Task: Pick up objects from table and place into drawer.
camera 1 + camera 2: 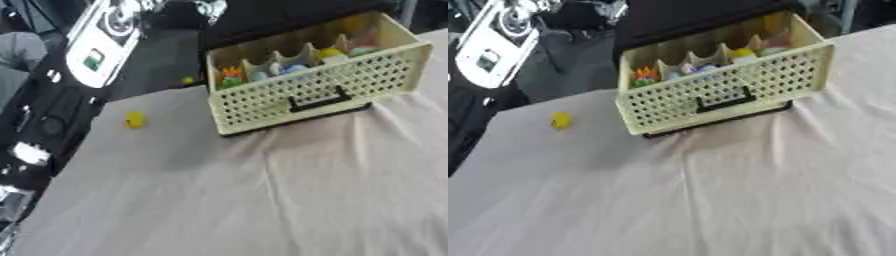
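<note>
One small yellow thing [134,119] sits alone on the cloth-covered surface [262,200], left of the drawer [315,95] | drawer open, already holds what look like little toys | cannot make out a hand, so cannot tell its state | next: reach slowly, grab it from above.

The bench [262,200] has a wrinkled pale cloth on it. A cream drawer [319,95] with holes sits at the back. A small yellow thing [134,119] lies left of it, apart.

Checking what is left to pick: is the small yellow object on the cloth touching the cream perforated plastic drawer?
Apart. The left eye view shows bare cloth between the small yellow object and the cream perforated drawer.
</note>
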